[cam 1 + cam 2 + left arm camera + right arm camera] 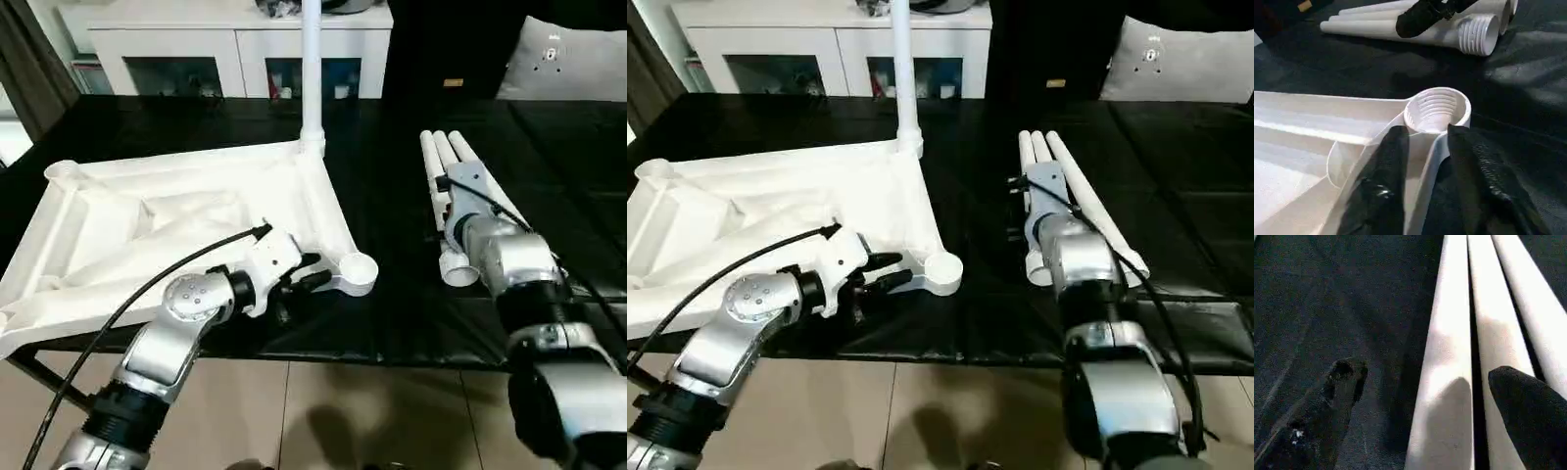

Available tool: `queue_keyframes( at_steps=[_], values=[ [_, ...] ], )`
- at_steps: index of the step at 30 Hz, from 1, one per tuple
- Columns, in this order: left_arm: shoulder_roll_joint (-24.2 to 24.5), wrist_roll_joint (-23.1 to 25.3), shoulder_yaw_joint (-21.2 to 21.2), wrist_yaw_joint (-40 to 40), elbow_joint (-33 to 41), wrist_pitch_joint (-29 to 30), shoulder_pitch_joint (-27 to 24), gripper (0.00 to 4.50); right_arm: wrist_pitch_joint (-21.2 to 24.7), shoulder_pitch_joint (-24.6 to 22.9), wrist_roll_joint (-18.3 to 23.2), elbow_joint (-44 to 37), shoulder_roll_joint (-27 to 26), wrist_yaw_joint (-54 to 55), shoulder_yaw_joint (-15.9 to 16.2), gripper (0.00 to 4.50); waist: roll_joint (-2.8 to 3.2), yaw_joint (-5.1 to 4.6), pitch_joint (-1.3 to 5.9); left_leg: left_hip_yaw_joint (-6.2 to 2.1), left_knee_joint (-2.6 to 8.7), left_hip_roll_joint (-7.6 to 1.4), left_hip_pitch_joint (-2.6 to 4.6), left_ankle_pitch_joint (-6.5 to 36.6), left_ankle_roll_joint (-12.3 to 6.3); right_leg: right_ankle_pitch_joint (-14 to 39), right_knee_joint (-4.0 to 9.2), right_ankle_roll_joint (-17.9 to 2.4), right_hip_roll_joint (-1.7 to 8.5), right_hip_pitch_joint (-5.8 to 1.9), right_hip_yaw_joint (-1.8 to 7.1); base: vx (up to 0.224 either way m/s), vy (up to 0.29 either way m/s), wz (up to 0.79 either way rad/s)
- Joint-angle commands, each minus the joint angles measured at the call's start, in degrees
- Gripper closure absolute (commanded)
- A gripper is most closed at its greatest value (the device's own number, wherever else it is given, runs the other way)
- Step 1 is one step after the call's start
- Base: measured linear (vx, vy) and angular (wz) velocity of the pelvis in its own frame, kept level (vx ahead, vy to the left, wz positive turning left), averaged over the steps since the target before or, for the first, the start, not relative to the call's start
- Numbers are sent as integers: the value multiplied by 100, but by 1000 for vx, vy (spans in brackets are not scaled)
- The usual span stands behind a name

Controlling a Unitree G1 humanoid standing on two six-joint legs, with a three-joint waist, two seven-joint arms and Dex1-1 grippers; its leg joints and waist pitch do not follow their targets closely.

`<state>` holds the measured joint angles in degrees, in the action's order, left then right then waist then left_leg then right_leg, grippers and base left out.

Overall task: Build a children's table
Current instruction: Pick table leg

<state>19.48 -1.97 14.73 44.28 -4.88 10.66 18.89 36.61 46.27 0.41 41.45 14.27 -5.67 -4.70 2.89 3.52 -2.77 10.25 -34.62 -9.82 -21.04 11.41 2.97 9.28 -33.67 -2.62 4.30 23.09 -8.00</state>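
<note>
So one leg (312, 73) is already screwed in, standing upright at the far corner of the upside-down tabletop (147, 230), top centre of the frame. Three more legs (453, 201) lie side by side on the black table (392, 196), right of centre. The left gripper (312, 273) sits at the near corner socket (359, 270), fingers straddling the frame rail there; looks like a loose hold, though I can't tell for sure. The right gripper (1425, 401) hangs wide open over the leftmost loose leg, nothing grabbed yet. Three sockets to go
</note>
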Motion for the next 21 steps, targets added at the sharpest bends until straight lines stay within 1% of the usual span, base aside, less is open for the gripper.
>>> queue_keyframes(
  at_steps=[1,3,6,7,8,9,11,12,13,14,15,18,19,20,21],
  values=[
    [100,69,116,57,149,143,-34,265,287,171,69,213,35,-115,-109,0,-77,11,416,-125,348,-341,29,446,-416,1052,305,-945,501,-370,434,0,0,0],
    [109,77,134,71,174,166,-44,238,388,204,57,305,46,-140,-83,0,-83,15,411,-121,343,-335,24,452,-417,1076,308,-947,506,-371,436,0,0,0],
    [106,86,155,81,220,215,-63,218,526,249,84,483,68,-172,-90,0,-86,15,400,-123,340,-335,32,618,-333,1404,341,-869,515,-367,427,0,0,0],
    [109,96,173,85,251,249,-74,211,574,271,102,572,88,-214,-76,17,-86,16,393,-123,342,-334,34,649,-321,1477,354,-850,515,-363,426,0,0,0],
    [109,96,173,85,251,249,-74,193,574,271,102,572,88,-214,-76,34,-86,14,386,-124,343,-332,35,713,-302,1605,369,-807,510,-358,421,0,0,0],
    [115,112,194,88,267,272,-80,187,627,292,134,661,105,-258,-79,34,-87,16,385,-122,339,-329,35,724,-297,1645,379,-775,510,-355,420,0,0,0],
    [145,132,260,100,316,339,-102,178,826,392,275,985,135,-612,-162,47,-84,16,384,-130,342,-343,41,748,-282,1665,366,-789,502,-350,417,0,0,0],
    [146,136,269,97,325,345,-110,167,857,402,301,1028,137,-680,-178,61,-106,11,385,-126,339,-342,39,785,-281,1682,372,-793,504,-356,416,0,0,0],
    [146,137,273,96,328,348,-113,167,869,406,311,1045,138,-707,-184,72,-99,18,383,-127,339,-344,41,800,-278,1697,369,-794,509,-353,418,0,0,0],
    [156,135,289,109,353,372,-128,144,909,418,359,1109,137,-825,-204,78,-107,22,386,-127,338,-345,32,756,-283,1668,367,-788,511,-355,418,0,0,0],
    [156,135,289,109,353,372,-128,144,909,418,359,1109,137,-825,-204,78,-105,24,394,-130,337,-346,33,737,-284,1631,354,-801,510,-358,416,0,0,0],
    [193,125,328,175,421,442,-158,122,899,472,432,1443,135,-1101,-205,107,-101,29,397,-132,332,-356,26,705,-304,1526,342,-877,522,-359,415,0,0,0],
    [200,119,331,191,423,449,-154,110,888,479,420,1494,135,-1125,-187,122,-90,29,385,-131,337,-358,29,745,-299,1576,353,-873,515,-347,412,0,0,0],
    [211,111,339,208,429,458,-149,99,879,498,435,1567,137,-1161,-187,122,-93,26,384,-128,337,-354,38,806,-279,1655,368,-852,512,-347,408,0,0,0],
    [220,101,346,224,433,471,-145,94,873,513,443,1623,140,-1193,-184,132,-92,26,388,-136,341,-359,46,842,-249,1699,366,-855,519,-349,406,0,0,0]
  ],
)
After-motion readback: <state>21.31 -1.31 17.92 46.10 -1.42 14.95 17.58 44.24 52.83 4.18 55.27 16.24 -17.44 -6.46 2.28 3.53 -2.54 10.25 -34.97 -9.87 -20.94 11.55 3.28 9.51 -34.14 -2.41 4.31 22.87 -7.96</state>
